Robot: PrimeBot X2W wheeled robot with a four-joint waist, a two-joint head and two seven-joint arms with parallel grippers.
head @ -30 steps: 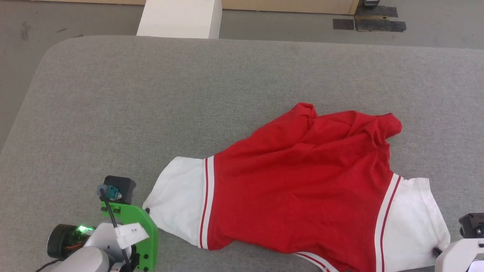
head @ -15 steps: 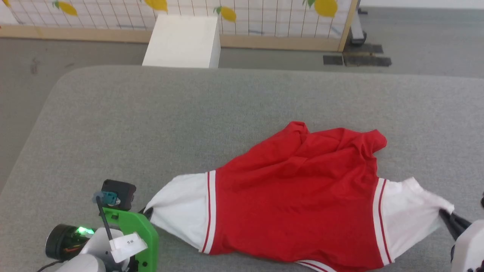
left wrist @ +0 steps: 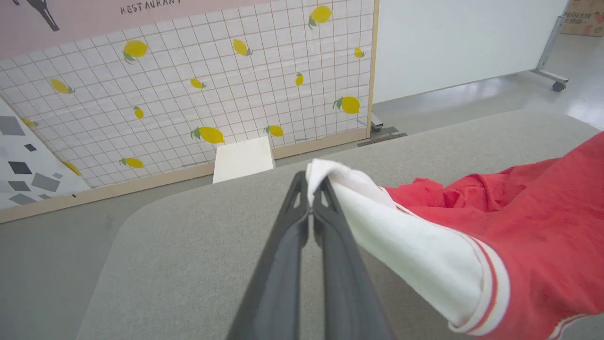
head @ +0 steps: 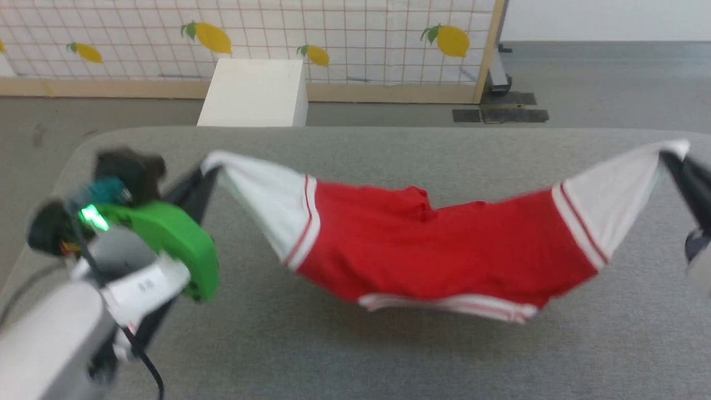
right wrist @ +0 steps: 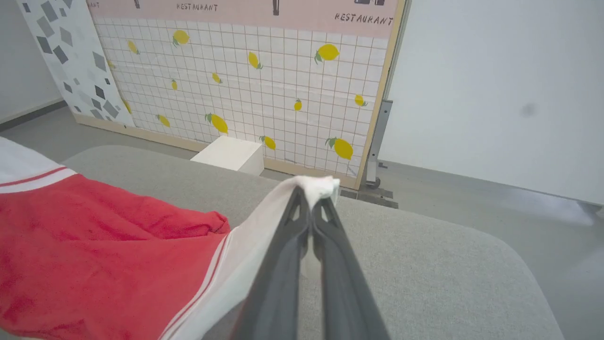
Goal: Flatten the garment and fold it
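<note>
Garment (head: pixel 433 261) slung between left hand (head: pixel 207 169), right hand (head: pixel 666 157), sleeve tips pinched

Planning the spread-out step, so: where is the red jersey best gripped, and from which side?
The jersey: pinch the outer hem of each white sleeve, each arm coming from its own side. Held so by the left gripper and right gripper, it hangs stretched wide between them.

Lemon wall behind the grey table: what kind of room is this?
Probably a robot test room staged as a restaurant: a lemon-print screen lettered RESTAURANT, a cloth-covered grey table, bare grey floor.
</note>
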